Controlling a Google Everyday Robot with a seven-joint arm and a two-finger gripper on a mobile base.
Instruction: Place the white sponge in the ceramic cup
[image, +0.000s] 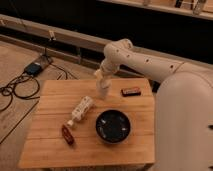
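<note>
The ceramic cup (102, 92) is a small whitish cup standing at the back middle of the wooden table (55, 95). My gripper (102, 80) hangs from the white arm (145, 62) and points down directly over the cup, covering its top. The white sponge does not show as a separate thing; I cannot tell whether it is in the gripper.
A small dark rectangular block (131, 91) lies right of the cup. A white cylindrical bottle (81, 110) lies on its side at front left of it. A wide black bowl (113, 126) and a reddish-brown object (67, 134) sit nearer the front. Cables (17, 87) lie on the floor at left.
</note>
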